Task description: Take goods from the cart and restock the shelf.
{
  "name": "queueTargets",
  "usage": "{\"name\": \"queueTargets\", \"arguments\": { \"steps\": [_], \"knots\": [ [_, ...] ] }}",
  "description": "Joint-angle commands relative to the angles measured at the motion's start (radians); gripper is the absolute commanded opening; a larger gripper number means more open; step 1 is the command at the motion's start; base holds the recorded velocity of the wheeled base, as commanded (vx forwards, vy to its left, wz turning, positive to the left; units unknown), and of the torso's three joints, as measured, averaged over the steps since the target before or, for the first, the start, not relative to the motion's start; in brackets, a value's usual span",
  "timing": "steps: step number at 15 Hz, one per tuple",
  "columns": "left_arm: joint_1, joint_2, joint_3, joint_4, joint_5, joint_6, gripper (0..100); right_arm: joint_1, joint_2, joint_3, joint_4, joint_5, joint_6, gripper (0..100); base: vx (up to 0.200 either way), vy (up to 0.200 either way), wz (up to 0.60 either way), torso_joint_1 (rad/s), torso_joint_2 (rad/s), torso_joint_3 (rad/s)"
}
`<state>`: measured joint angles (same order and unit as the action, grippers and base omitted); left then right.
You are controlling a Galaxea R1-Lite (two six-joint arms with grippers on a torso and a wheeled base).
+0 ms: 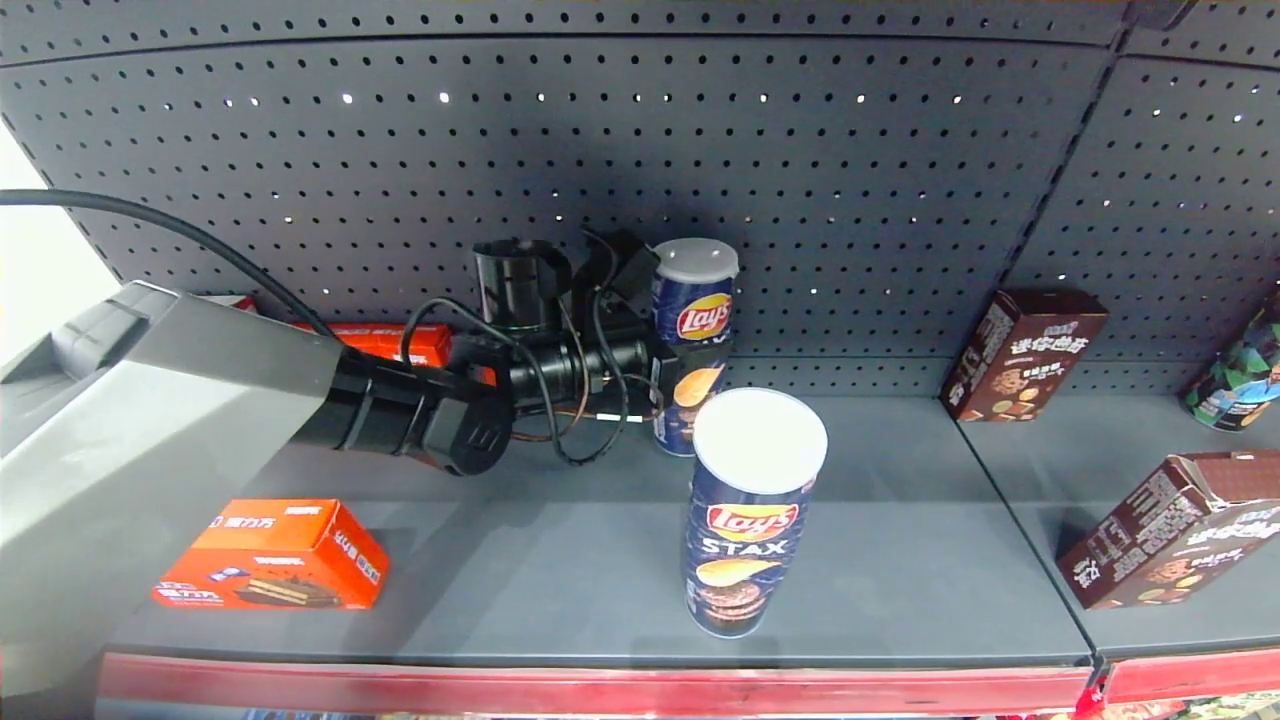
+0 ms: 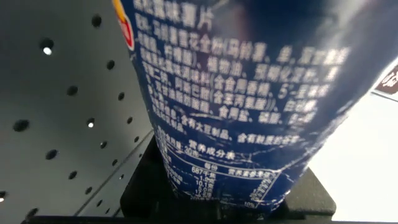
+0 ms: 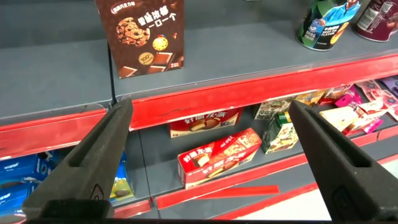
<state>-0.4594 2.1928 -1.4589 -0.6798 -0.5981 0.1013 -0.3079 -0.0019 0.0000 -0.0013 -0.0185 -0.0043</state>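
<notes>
Left pincer [image 1: 668,385] grips the far can [image 1: 695,300]; a snagged release could topple it. Right pincer [image 3: 208,106] gapes empty.

I log print on four packs and transcribe none of it. On the front chip can [image 1: 752,510] a round logo sits above one word in white capitals. The rear chip can [image 1: 693,330] bears the same logo. In the left wrist view its side shows dense white characters and a table of numbers. The orange box [image 1: 275,556] has white characters on its top and end. The brown cookie box [image 3: 140,34] has white characters and a round numbered badge.
</notes>
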Motion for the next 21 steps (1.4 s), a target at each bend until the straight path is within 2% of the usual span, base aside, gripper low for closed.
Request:
{"name": "queueTargets", "arguments": {
  "steps": [1,4,5,6,10,13,14,16,17,18,20,21],
  "knots": [
    [-0.001,0.012,-0.001,-0.001,0.000,0.002,0,0.000,0.002,0.000,0.000,0.000,0.000,100,0.000,0.000,0.00,0.000,0.00,0.000],
    [-0.007,0.024,-0.001,-0.004,0.000,0.006,0,0.001,0.002,0.000,0.000,0.000,0.000,100,0.000,0.000,0.00,0.000,0.00,0.000],
    [-0.013,0.036,0.005,-0.035,0.000,0.005,0,0.000,0.002,0.000,0.000,0.000,0.000,100,0.000,0.000,0.00,0.000,0.00,0.000],
    [-0.015,0.038,0.006,-0.037,0.000,0.006,100,0.000,0.002,0.000,0.000,0.000,0.000,100,0.000,0.000,0.00,0.000,0.00,0.000],
    [-0.007,-0.008,0.061,-0.034,0.000,0.006,100,0.000,0.002,0.000,0.000,0.000,0.000,100,0.000,0.000,0.00,0.000,0.00,0.000],
    [0.002,-0.123,0.175,-0.023,0.006,0.005,100,0.000,0.002,0.000,0.000,0.000,0.000,100,0.000,0.000,0.00,0.000,0.00,0.000],
    [0.008,-0.176,0.224,-0.020,0.032,0.006,100,0.001,0.002,0.000,0.000,0.000,0.000,100,0.000,0.000,0.00,0.000,0.00,0.000],
    [0.008,-0.211,0.258,-0.018,0.081,0.008,100,0.000,0.002,0.000,0.000,0.000,0.000,100,0.000,0.000,0.00,0.000,0.00,0.000],
    [0.010,-0.245,0.299,-0.012,0.142,0.011,100,0.000,0.002,0.000,0.000,0.000,0.000,100,0.000,0.000,0.00,0.000,0.00,0.000],
    [0.010,-0.245,0.299,-0.012,0.142,0.011,100,0.000,0.002,0.000,0.000,0.000,0.000,100,0.000,0.000,0.00,0.000,0.00,0.000],
    [0.010,-0.281,0.331,0.075,0.199,0.072,100,0.001,0.002,0.000,0.000,0.000,0.000,100,0.000,0.000,0.00,0.000,0.00,0.000],
    [0.010,-0.283,0.331,0.088,0.221,0.078,100,0.001,0.002,0.000,0.000,0.000,0.000,100,0.000,0.000,0.00,0.000,0.00,0.000]
  ]
}}
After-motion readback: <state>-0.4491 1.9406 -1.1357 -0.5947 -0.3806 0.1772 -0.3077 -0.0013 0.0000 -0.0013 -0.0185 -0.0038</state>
